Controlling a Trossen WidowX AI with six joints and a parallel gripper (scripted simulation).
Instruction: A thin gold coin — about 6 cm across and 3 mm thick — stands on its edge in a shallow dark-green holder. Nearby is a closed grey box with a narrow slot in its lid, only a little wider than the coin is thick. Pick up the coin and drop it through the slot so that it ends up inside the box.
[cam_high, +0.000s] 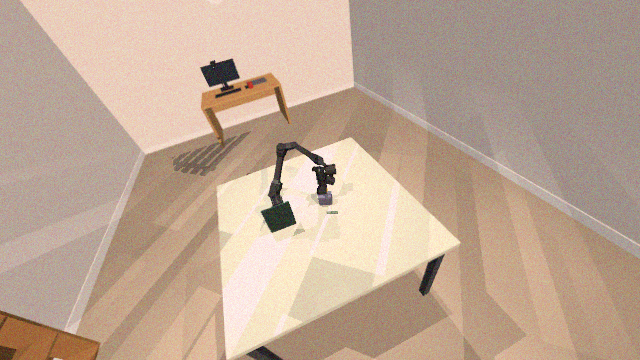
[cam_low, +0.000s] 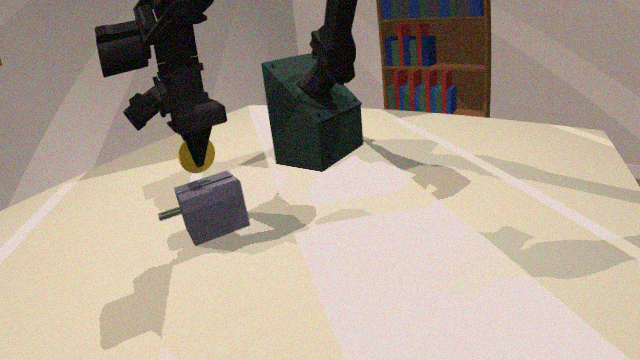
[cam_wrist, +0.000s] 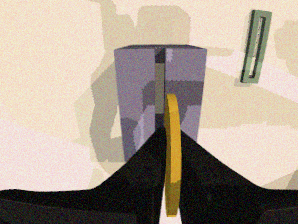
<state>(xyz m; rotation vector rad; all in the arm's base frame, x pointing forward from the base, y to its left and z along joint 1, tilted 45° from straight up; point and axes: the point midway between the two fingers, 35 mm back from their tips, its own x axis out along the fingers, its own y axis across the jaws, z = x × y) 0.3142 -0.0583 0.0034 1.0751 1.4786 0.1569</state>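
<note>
Coin (cam_wrist: 172, 156) on edge (gripper-held (cam_wrist: 166, 141)), parallel to slot (cam_wrist: 160, 86)

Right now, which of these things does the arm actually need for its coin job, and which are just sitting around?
Part of the job:
gold coin, pinched in the fingers
grey box with the lid slot
green holder, now without the coin

Just lying about:
desk with monitor
bookshelf

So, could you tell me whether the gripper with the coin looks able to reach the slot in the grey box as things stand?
Probably yes: the gripper holds the coin just above the grey box, nothing lies between, and the coin looks roughly lined up with the slot.
</note>
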